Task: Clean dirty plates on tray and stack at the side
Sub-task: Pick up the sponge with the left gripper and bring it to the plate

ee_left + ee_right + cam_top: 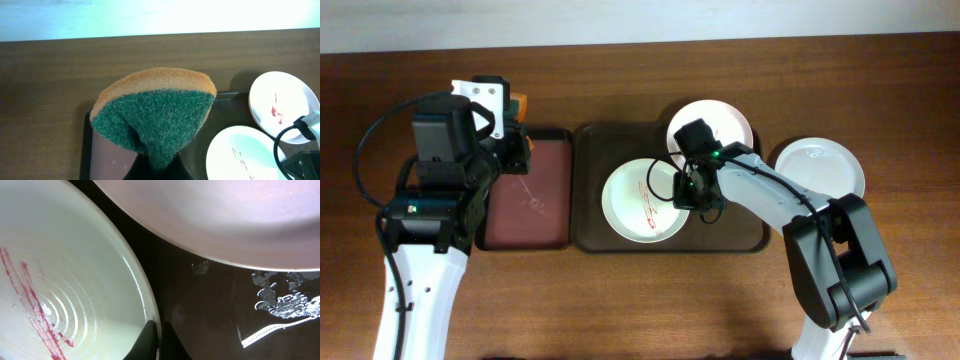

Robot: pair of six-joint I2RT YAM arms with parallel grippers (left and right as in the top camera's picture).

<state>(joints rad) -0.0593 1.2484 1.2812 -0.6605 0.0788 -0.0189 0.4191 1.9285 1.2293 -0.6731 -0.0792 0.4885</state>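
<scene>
A pale mint-green plate [638, 205] with red smears lies in the middle of the dark brown tray [590, 238]. My right gripper [688, 190] is shut on its right rim; the right wrist view shows both fingers [159, 341] pinching the rim of this plate [75, 280]. A white plate [728, 120] with a small red smear sits at the tray's back right, partly under my right arm. A third white plate [820, 170] lies on the table right of the tray. My left gripper [160, 169] is shut on a green-and-orange sponge [155, 110] above the maroon tray [530, 200].
The narrow black-rimmed maroon tray stands directly left of the brown tray, its inside bare but for a pale streak and spot. Bare wooden table [620, 300] lies in front of both trays. A cable from my right arm loops over the mint plate's right side.
</scene>
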